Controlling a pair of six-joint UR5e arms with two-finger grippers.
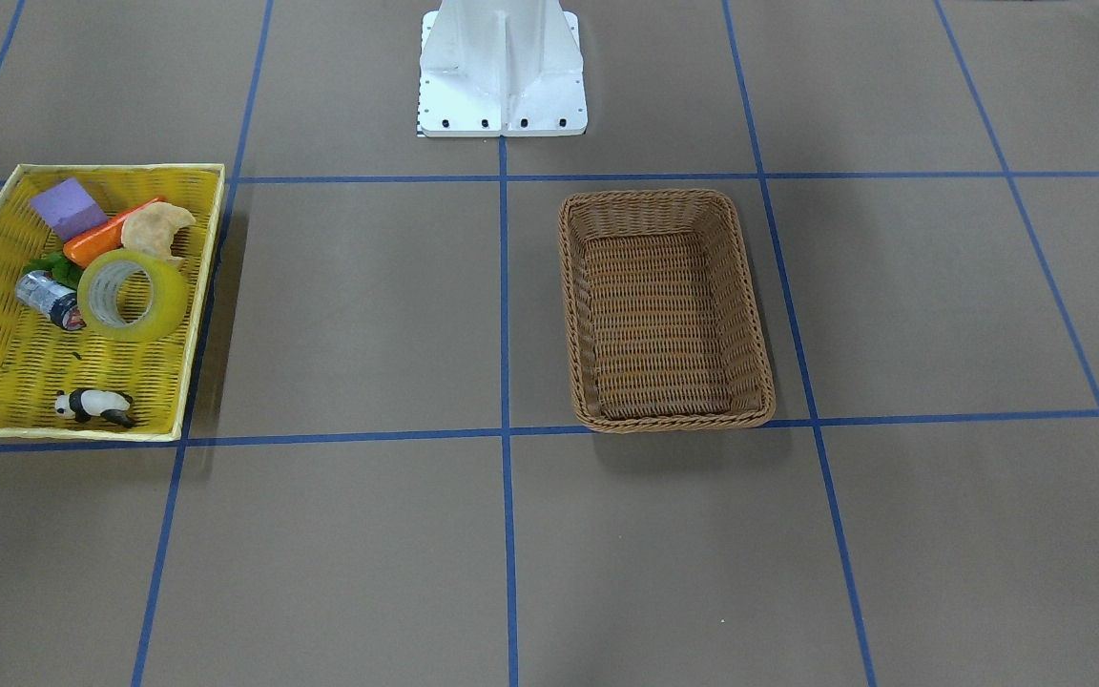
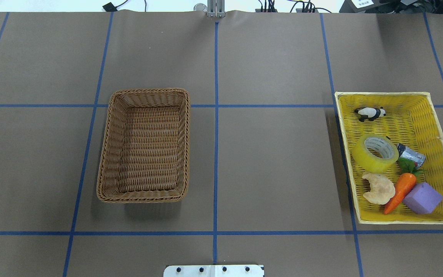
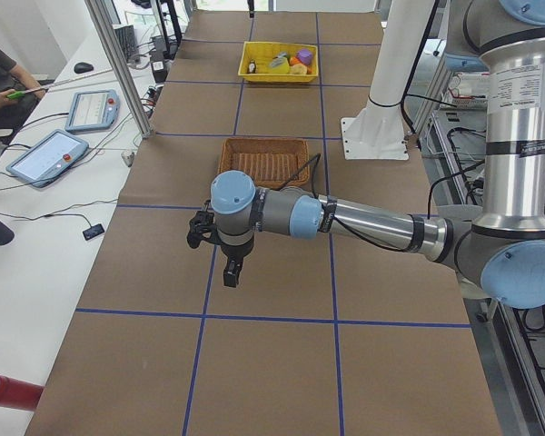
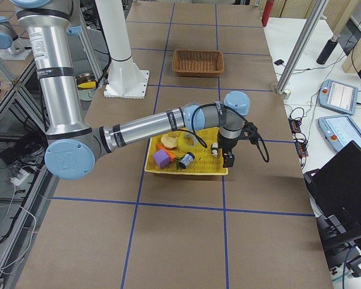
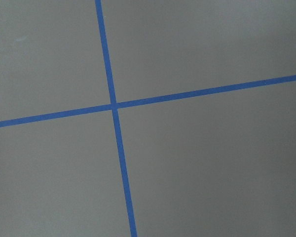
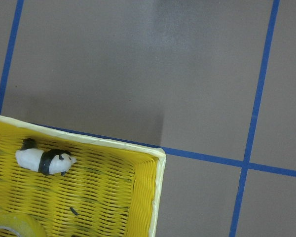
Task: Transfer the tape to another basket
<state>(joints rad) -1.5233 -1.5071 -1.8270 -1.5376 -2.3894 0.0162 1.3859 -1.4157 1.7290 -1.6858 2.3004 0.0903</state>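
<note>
One roll of tape (image 2: 365,158) lies in the yellow tray (image 2: 417,115) on the robot's right side of the table, near the tray's middle, its opening facing up and somewhat tilted; a silver-black cylinder (image 2: 410,154) lies just beside it and seems to touch it, with green leaves (image 2: 408,166) next to that; toward the robot sit a pale pastry (image 2: 379,188), a carrot (image 2: 400,190) and a purple block (image 2: 421,198), packed close together, the pastry near the roll; on the roll's other side a panda figure (image 2: 369,113) stands apart, near the tray's far end; the brown basket (image 2: 144,146) stands well apart on the robot's left side, with a blue grid line (image 2: 216,134) running between it and the tray; the right gripper (image 4: 228,159), seen only from the side camera, hangs over the tray's outer edge near the panda, and its claw is spread; the left gripper (image 3: 232,272) hangs over the brown table (image 3: 272,291), beyond the basket from the tray, and its claw is spread too; its wrist camera shows only crossing blue lines.
</note>
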